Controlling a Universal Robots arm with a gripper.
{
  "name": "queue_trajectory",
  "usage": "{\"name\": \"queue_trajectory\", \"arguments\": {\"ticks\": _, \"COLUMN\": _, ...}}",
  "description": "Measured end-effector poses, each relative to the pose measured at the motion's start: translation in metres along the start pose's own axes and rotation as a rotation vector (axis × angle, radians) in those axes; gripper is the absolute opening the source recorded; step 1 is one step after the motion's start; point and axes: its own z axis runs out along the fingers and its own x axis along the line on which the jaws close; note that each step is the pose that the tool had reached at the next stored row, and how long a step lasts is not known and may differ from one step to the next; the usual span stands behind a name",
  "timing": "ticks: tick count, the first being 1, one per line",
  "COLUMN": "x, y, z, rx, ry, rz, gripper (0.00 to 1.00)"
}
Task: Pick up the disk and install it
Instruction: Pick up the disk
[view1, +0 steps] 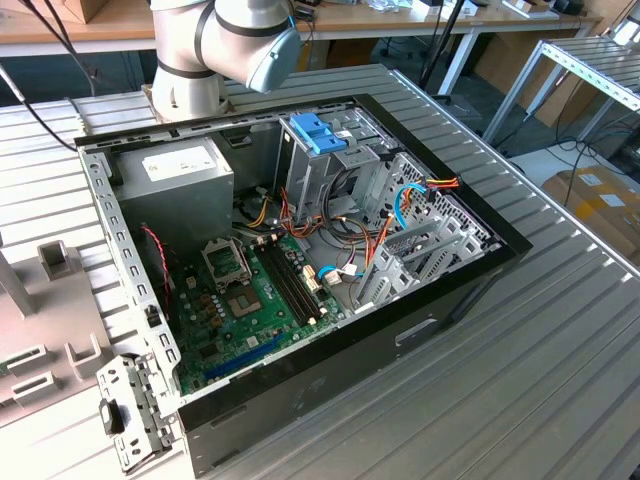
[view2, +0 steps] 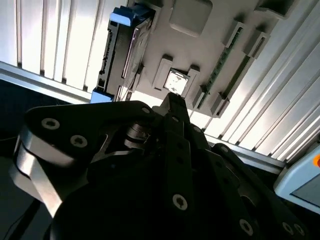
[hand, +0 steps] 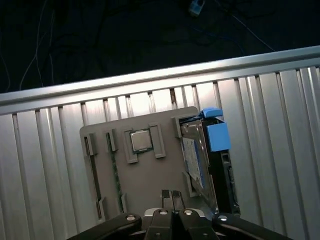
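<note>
In grey holder (hand: 145, 175), disk (hand: 194, 155) (jaws closed nearby)

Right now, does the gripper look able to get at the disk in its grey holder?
Probably yes. The disk stands on edge in the grey holder with nothing over it. The gripper, shut, hangs above the holder, off to the disk's side, so it would need to shift over and open.

Disk (hand: 194, 157) stands on edge in tray (hand: 100, 145) slot: tray clips hug one side, bare ribbed table (hand: 280, 150) on other. Pc case (view1: 330, 385) open on top; cables (view1: 385, 225) crowd nr drive cage (view1: 300, 180).
</note>
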Motion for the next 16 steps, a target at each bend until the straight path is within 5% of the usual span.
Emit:
{"name": "queue_trajectory", "arguments": {"ticks": 3, "x": 0.0, "y": 0.0, "z": 0.0001, "rx": -0.0019, "ry": 0.0029, "rz": -0.076, "gripper": 0.11}}
{"name": "queue_trajectory", "arguments": {"ticks": 16, "x": 0.0, "y": 0.0, "z": 0.0001, "rx": -0.002, "ry": 0.0032, "rz": -0.081, "gripper": 0.11}}
